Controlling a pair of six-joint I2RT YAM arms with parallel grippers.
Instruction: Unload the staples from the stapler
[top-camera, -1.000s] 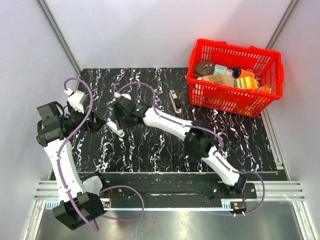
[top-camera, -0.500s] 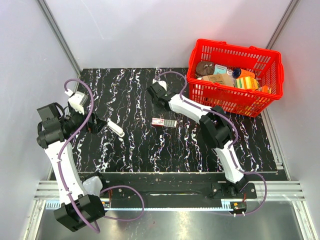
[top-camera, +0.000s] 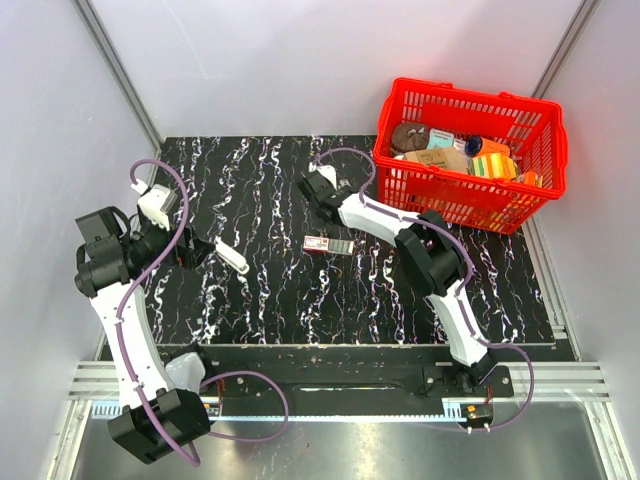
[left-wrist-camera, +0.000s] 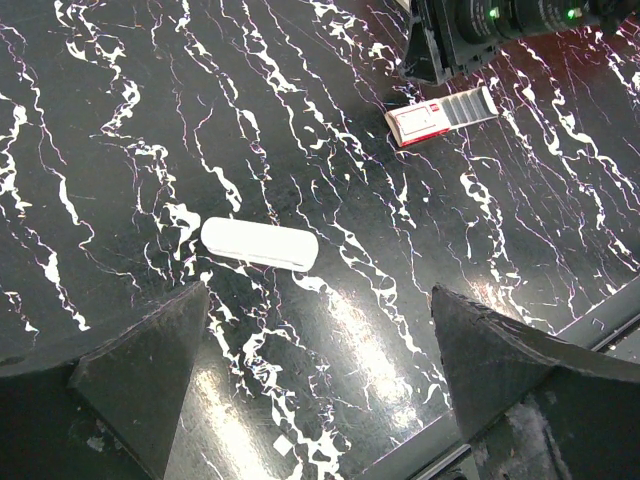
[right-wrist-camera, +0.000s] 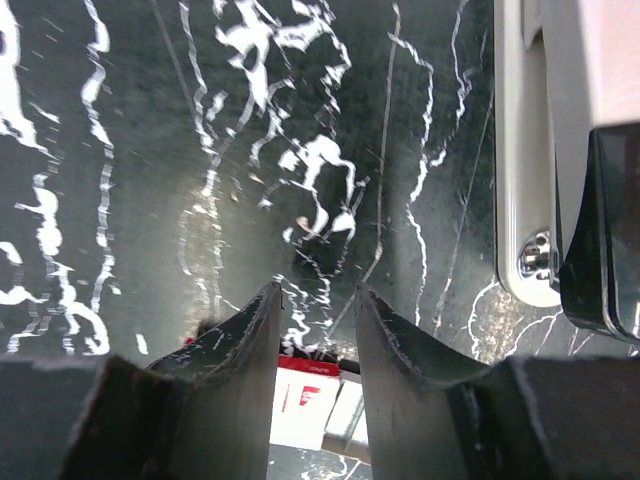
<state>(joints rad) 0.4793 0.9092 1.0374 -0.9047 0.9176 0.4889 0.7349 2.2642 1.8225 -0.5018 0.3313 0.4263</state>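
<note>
The stapler (right-wrist-camera: 545, 150), white with a black part and a chrome rivet, lies at the right edge of the right wrist view; in the top view my right arm covers it. No dark-grey staple strip shows clearly. My right gripper (top-camera: 309, 190) (right-wrist-camera: 316, 292) hovers low over the mat beside the stapler, its jaws a narrow gap apart with nothing between them. My left gripper (top-camera: 199, 250) (left-wrist-camera: 318, 292) is wide open and empty. It sits just left of a white oblong piece (top-camera: 232, 257) (left-wrist-camera: 260, 243) that lies flat on the mat.
A small red-and-white box (top-camera: 322, 244) (left-wrist-camera: 418, 120) (right-wrist-camera: 308, 400) lies mid-mat with a pale segmented part (left-wrist-camera: 470, 105) at its right end. A red basket (top-camera: 468, 205) of several items stands back right. The mat's front edge (left-wrist-camera: 600, 315) is near.
My right arm has swung from the white piece on the left to the back middle, over the stapler. The red-and-white box now lies mid-mat. The left arm has barely moved.
</note>
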